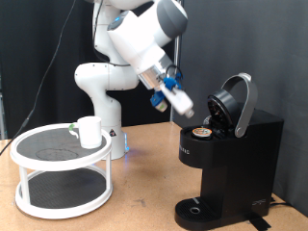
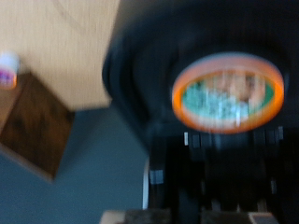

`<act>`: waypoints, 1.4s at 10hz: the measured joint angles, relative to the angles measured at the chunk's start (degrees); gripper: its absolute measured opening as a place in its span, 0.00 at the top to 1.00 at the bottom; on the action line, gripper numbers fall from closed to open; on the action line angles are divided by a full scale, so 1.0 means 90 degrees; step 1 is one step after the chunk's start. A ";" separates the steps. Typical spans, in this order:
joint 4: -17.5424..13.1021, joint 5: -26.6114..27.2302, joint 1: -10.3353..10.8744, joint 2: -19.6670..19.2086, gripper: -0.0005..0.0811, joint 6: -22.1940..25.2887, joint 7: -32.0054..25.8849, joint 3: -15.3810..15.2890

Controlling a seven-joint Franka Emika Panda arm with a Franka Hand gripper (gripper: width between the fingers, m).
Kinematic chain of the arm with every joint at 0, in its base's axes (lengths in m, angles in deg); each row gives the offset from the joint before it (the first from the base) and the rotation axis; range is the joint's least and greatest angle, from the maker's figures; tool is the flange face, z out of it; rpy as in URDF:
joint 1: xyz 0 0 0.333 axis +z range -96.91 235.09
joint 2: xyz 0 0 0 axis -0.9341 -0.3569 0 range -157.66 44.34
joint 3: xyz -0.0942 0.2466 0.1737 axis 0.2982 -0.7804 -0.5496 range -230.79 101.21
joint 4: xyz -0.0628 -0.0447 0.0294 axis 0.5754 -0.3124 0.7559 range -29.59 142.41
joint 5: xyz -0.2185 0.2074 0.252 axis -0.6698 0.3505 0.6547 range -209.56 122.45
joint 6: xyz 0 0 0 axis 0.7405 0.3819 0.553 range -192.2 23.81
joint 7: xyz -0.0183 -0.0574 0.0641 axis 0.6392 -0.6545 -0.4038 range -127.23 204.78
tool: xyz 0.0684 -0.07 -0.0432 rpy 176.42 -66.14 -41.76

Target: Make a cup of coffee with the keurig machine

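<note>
- Exterior view: the keurig (image 1: 231, 159) stands on a wooden table (image 1: 144, 164), its lid (image 1: 236, 101) raised on the hinge.
- Exterior view: a pod (image 1: 202, 129) with an orange-rimmed top sits in the open chamber under the lid.
- Exterior view: the gripper (image 1: 186, 113) hangs just beside the pod, on the side away from the lid and slightly above it, at the end of the white arm (image 1: 135, 48), which slopes down toward the keurig.
- Exterior view: nothing shows between the fingers; whether they are apart or together cannot be told from here.
- Exterior view: the cup (image 1: 89, 132) stands upright on the top tier of a white two-tier round rack (image 1: 58, 178), well apart from the keurig, on the far side of the gripper from it.
- Exterior view: the keurig's round drip base (image 1: 197, 210) carries no cup.
- Wrist view: the picture is blurred. The pod (image 2: 227, 92) appears as a green disc with an orange ring, set in the black body of the keurig (image 2: 140, 84).
- Wrist view: a strip of the table (image 2: 65, 42) shows beside the keurig.
- Wrist view: the fingers are not clearly distinguishable here, so their state cannot be told.
</note>
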 joint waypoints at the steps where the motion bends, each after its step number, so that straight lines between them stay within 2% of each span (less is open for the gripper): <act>1: -0.0057 0.0288 0.0001 0.0133 0.99 0.0183 -0.0134 0.0004; 4: -0.0284 0.0768 0.0037 0.0466 0.99 0.0389 -0.0066 -0.0055; 6: -0.0504 0.1319 0.0115 0.0544 0.99 0.0383 -0.0012 -0.0139; 7: -0.0653 0.1388 0.0150 0.0542 0.99 0.0383 0.0094 -0.0207; 10: -0.1079 0.1232 0.0207 0.0509 0.99 0.0209 0.0648 -0.0581; 14: -0.1605 0.0280 0.0249 0.0339 0.99 -0.0068 0.1789 -0.1248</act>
